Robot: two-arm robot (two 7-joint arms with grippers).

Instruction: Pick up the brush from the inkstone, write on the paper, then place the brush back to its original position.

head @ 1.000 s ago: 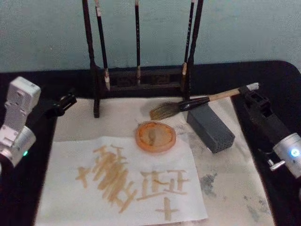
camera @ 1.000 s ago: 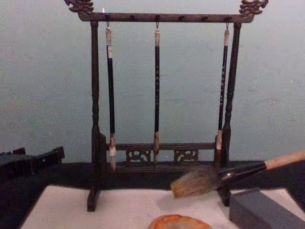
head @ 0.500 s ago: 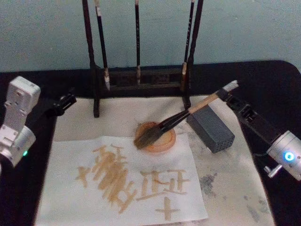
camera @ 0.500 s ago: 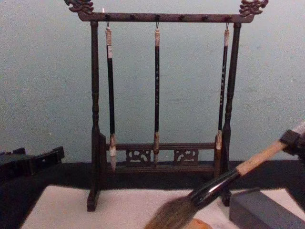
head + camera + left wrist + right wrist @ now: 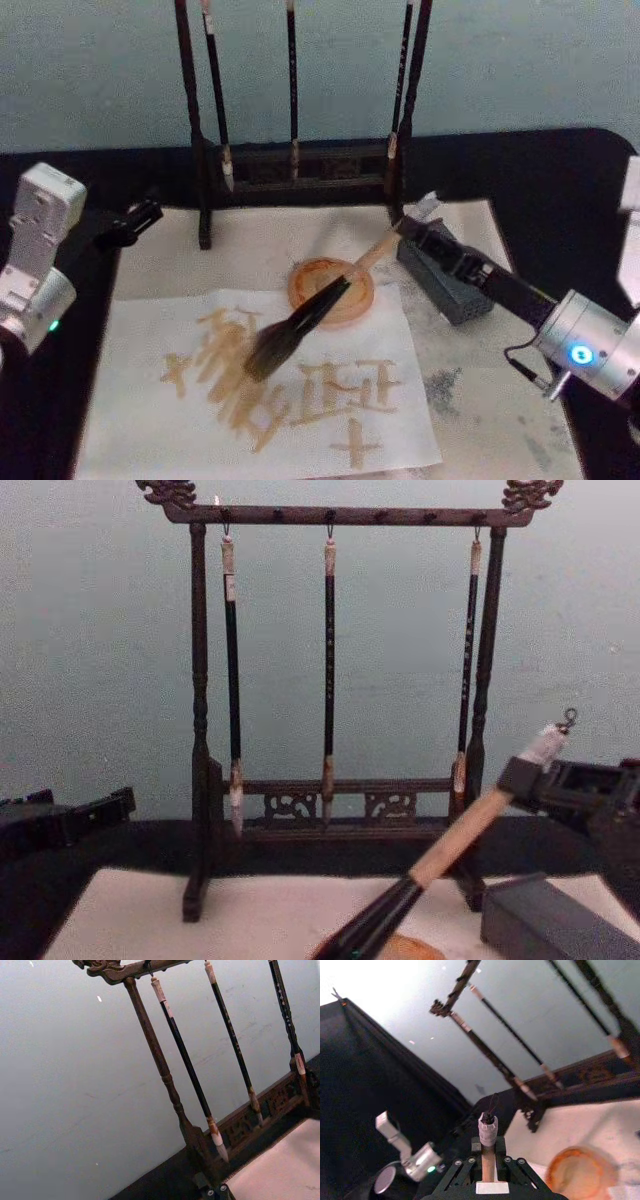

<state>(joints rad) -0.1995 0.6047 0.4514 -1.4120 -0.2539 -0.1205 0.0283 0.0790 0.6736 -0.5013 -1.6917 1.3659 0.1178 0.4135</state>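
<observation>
My right gripper [image 5: 421, 231] is shut on the upper end of the brush's tan handle [image 5: 371, 258], just below its pale end cap [image 5: 427, 205]. The brush slants down to the left across the orange-brown inkstone [image 5: 339, 297]. Its bushy bristles [image 5: 267, 353] reach onto the paper [image 5: 180, 432], among tan strokes. The chest view shows the handle [image 5: 455, 836] rising to the right gripper [image 5: 524, 778]. In the right wrist view the handle [image 5: 488, 1161] stands between the fingers, with the inkstone [image 5: 580, 1172] beyond. My left gripper [image 5: 138, 215] sits parked at the mat's far left corner.
A grey rectangular block [image 5: 452, 283] lies under the right arm, right of the inkstone. A dark wooden rack [image 5: 200, 730] with three slim hanging brushes stands at the back. The paper lies on a stained beige mat [image 5: 500, 400] on a black table.
The right gripper has moved left and toward me. The brush tipped steeper, and its bristles went from over the inkstone down onto the paper. The left arm stayed still.
</observation>
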